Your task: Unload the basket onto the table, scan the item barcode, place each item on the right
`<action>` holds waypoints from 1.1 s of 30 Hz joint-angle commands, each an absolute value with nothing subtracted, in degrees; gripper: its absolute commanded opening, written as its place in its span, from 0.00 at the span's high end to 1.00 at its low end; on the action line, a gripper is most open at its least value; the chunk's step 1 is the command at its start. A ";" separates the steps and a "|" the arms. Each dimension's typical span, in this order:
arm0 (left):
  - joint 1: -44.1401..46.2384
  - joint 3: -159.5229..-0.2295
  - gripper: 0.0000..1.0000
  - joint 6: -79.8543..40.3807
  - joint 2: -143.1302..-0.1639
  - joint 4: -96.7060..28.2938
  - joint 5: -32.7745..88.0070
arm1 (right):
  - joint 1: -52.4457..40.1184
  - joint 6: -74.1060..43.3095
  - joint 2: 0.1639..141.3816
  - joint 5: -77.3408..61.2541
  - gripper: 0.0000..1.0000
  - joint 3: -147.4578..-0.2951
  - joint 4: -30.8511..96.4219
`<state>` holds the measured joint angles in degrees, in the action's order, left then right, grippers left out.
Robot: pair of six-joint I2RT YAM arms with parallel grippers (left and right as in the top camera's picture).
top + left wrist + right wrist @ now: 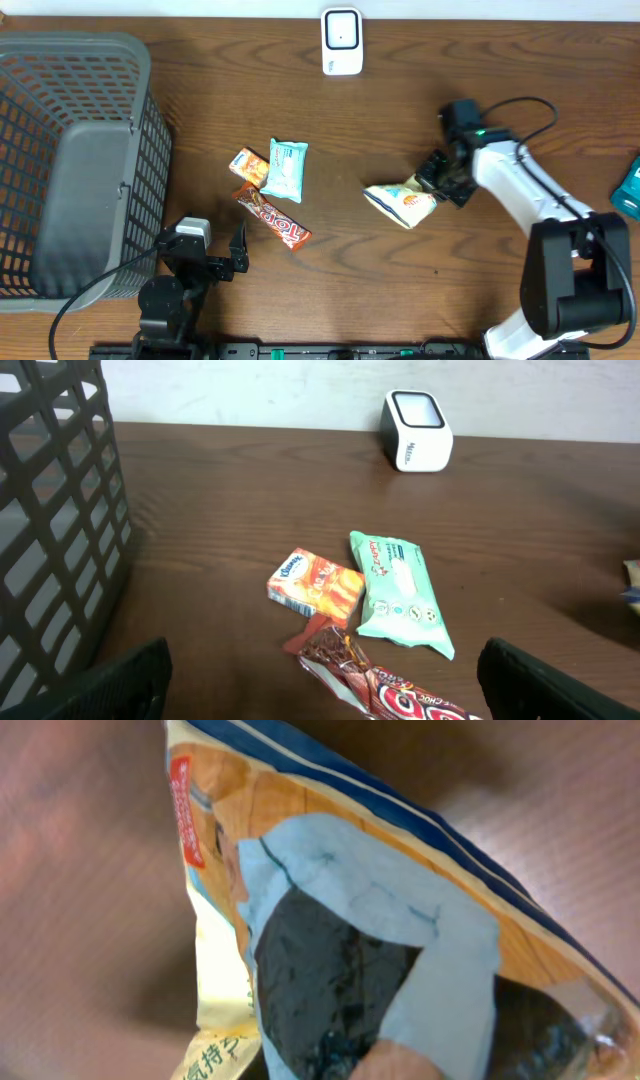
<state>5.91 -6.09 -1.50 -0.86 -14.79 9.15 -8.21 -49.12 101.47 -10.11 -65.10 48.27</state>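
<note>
While the snack bag [402, 203] hangs right of centre just above the surface [400, 100], my right jaws are pinched on its upper right edge. My left jaws stand spread near the front edge, beside the basket [80, 150]. Ahead of them: chocolate bar [273, 217], green wipes pack [285, 168], orange tissue box [250, 165]; scanner [341, 41] at the far edge.

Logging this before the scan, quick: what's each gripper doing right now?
Left gripper: open, holding nothing.
Right gripper: shut on the snack bag.
</note>
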 commanded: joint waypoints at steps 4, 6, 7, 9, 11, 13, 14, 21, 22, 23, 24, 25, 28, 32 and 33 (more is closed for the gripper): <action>6.20 -4.82 0.02 -1.58 -0.60 -15.20 9.87 | -2.28 -38.89 101.16 -45.52 0.98 -68.90 59.09; 6.20 -4.82 0.02 -1.58 -0.60 -15.22 9.87 | -1.65 -38.89 101.16 -51.16 0.98 -68.90 62.94; 6.20 -4.82 0.02 -1.58 -0.60 -15.22 9.87 | -1.43 -38.89 101.16 -53.34 0.98 -68.90 65.69; 6.20 -4.82 0.02 -1.58 -0.60 -15.22 9.87 | -1.10 -40.21 101.19 -57.89 0.99 -68.88 72.38; 6.20 -4.82 0.02 -1.58 -0.60 -15.22 9.87 | -1.06 -42.35 101.19 -60.71 0.99 -68.88 76.36; 6.20 -4.82 0.02 -1.58 -0.60 -15.22 9.87 | -1.08 -42.35 101.19 -63.64 0.98 -68.88 80.53; 6.20 -4.82 0.02 -1.58 -0.60 -15.20 9.87 | -1.08 -42.35 101.19 -64.84 0.98 -68.88 82.43; 6.20 -4.82 0.03 -1.58 -0.60 -15.22 9.87 | -1.08 -42.35 101.19 -68.93 0.98 -68.84 97.54; 6.20 -4.82 0.02 -1.58 -0.60 -15.20 9.87 | -1.17 -42.39 101.19 -69.23 0.99 -68.84 97.54; 6.20 -4.82 0.02 -1.58 -0.60 -15.20 9.87 | -1.23 -42.72 101.21 -69.17 0.98 -68.84 97.54; 6.20 -4.82 0.02 -1.58 -0.60 -15.22 9.87 | -1.28 -42.81 101.21 -69.12 0.99 -68.84 97.49; 6.20 -4.82 0.02 -1.58 -0.60 -15.20 9.87 | -1.39 -42.78 101.21 -69.06 0.98 -68.84 97.51; 6.20 -4.82 0.02 -1.58 -0.60 -15.20 9.87 | -2.13 -42.78 101.21 -69.10 0.99 -68.84 97.49; 6.20 -4.82 0.02 -1.58 -0.60 -15.22 9.87 | -2.13 -42.78 101.21 -68.95 0.98 -68.84 97.49; 6.20 -4.82 0.02 -1.58 -0.60 -15.20 9.87 | -2.15 -42.78 101.21 -68.95 0.99 -68.84 97.49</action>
<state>5.91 -6.09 -1.50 -0.86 -14.79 9.15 -1.78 -41.87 101.54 -66.24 -67.99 97.27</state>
